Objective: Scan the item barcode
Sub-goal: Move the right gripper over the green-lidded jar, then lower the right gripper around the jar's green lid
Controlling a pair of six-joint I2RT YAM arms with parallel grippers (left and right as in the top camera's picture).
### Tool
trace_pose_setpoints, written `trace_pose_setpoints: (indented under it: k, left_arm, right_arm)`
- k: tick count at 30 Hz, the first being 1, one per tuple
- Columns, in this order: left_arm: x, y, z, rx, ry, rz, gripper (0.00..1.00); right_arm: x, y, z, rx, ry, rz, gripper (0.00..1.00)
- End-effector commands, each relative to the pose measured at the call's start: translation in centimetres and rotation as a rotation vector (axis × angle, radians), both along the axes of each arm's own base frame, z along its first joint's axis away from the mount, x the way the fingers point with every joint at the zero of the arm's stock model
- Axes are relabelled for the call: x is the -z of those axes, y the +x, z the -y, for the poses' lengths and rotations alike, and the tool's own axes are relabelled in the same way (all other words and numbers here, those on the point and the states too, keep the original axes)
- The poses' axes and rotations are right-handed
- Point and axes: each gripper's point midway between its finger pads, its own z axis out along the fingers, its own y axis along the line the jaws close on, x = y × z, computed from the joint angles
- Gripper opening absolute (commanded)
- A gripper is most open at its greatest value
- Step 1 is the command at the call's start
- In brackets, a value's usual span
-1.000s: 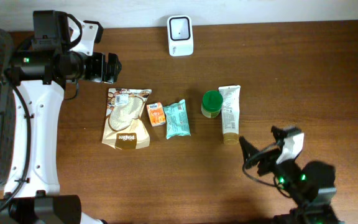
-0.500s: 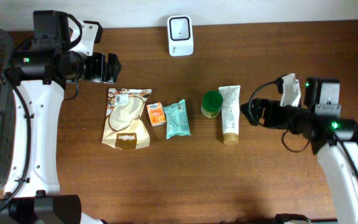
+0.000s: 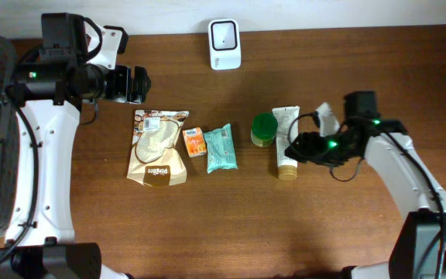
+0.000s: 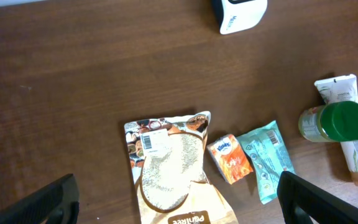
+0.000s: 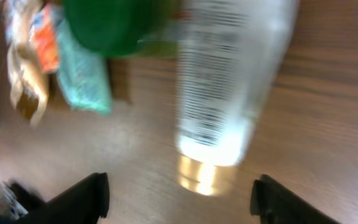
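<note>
From above, we see the tube (image 3: 286,138) lying on the desk (image 3: 362,70) beside the jar (image 3: 264,129). The right pincer (image 3: 291,151) is at its cap end, and the scanner (image 3: 224,44) sits well apart. From the left wrist, the left pincer (image 4: 179,193) hangs released above the bag (image 4: 166,155). From the right wrist, the right pincer is released, its fingers (image 5: 86,194) either side of the cap (image 5: 207,175) and not touching it.
</note>
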Motion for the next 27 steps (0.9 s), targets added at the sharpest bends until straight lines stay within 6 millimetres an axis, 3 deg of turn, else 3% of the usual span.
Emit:
trace_pose_setpoints:
  k: [1, 7, 15, 20, 27]
  left_arm:
    - [0.0, 0.1, -0.1, 0.012, 0.006, 0.003, 0.99]
    - [0.0, 0.1, -0.1, 0.012, 0.006, 0.003, 0.99]
    - [0.0, 0.1, -0.1, 0.012, 0.006, 0.003, 0.99]
    - [0.0, 0.1, -0.1, 0.012, 0.006, 0.003, 0.99]
    - [0.0, 0.1, -0.1, 0.012, 0.006, 0.003, 0.99]
  right_arm:
    - [-0.8, 0.5, -3.2, -0.056, 0.028, 0.04, 0.62]
    - [-1.4, 3.5, -4.1, 0.075, -0.067, 0.102, 0.67]
    - [-7.6, 7.8, -5.5, -0.056, -0.424, 0.297, 0.76]
    - [-4.8, 9.7, -6.0, -0.077, -0.496, 0.242, 0.77]
    - [-1.7, 9.6, -7.0, -0.093, -0.508, 0.176, 0.78]
